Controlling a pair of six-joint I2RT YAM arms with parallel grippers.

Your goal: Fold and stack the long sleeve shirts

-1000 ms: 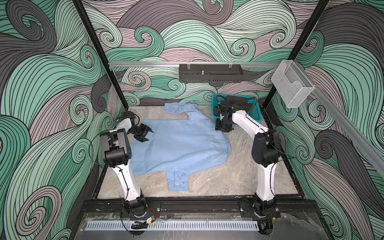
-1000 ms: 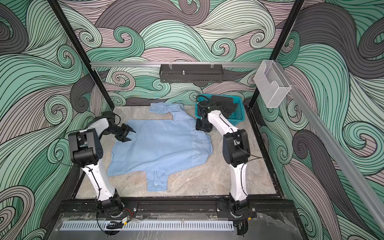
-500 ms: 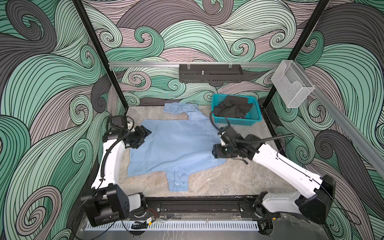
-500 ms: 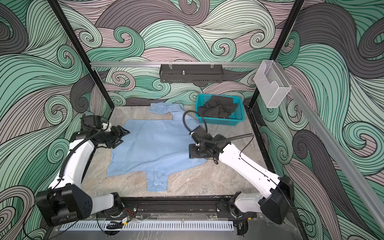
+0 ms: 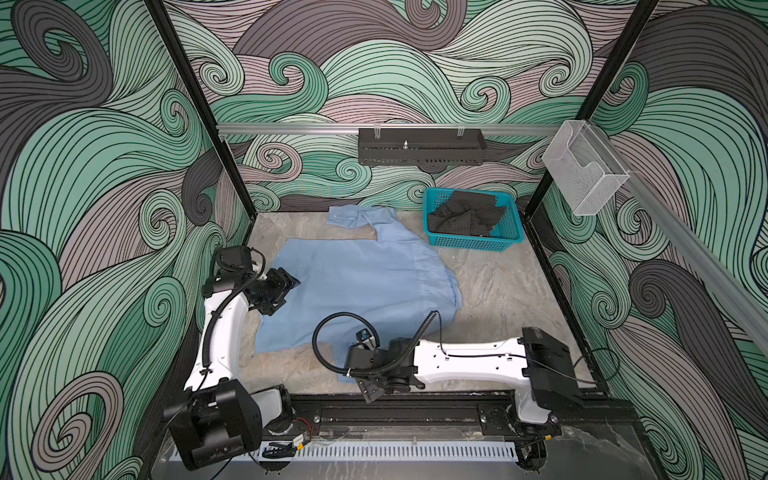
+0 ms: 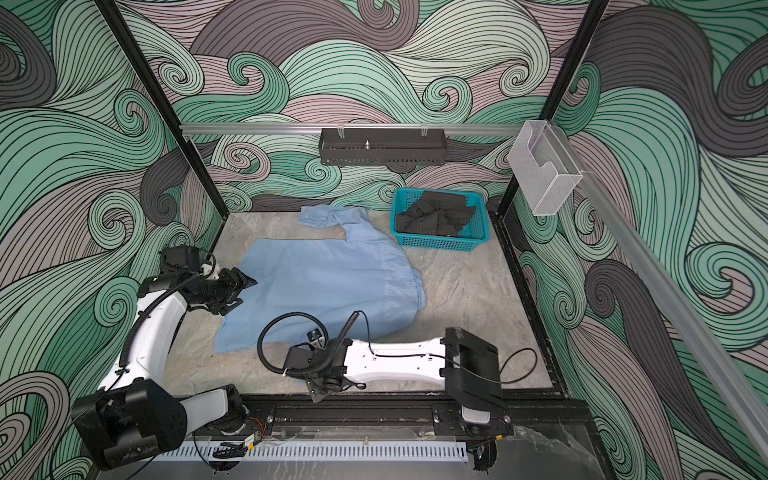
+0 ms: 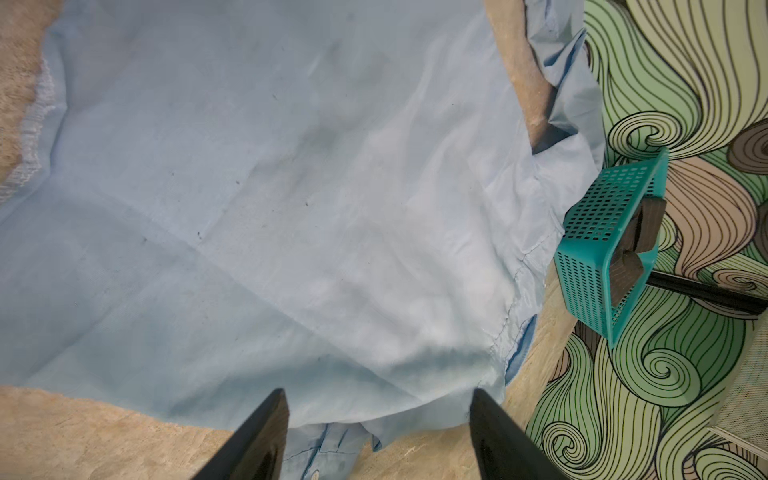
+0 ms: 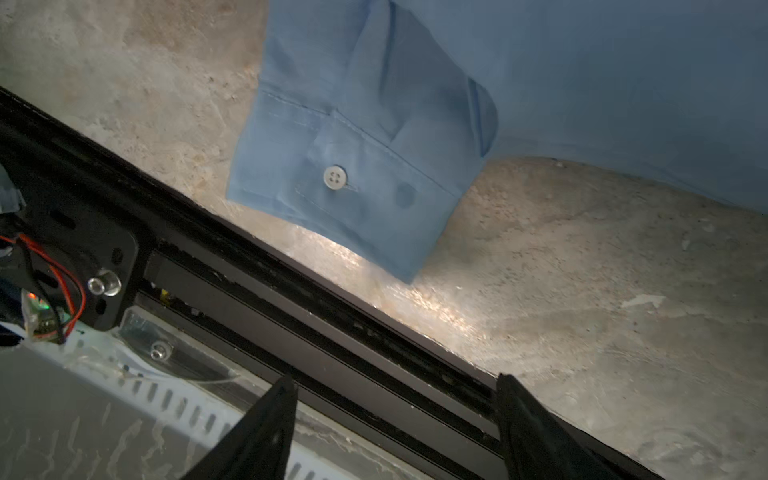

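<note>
Gaping wide, left gripper over shirt, right gripper empty

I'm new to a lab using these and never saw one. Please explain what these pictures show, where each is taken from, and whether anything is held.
Two robot arms, the left arm and the right arm, stand at the front of a table. Two pictures look down from overhead; two come from cameras on the wrists. A light blue shirt lies on the table, a teal basket of dark cloth at the back. The left gripper, at the shirt's edge, and the right gripper, near its cuff, are open and empty.
</note>
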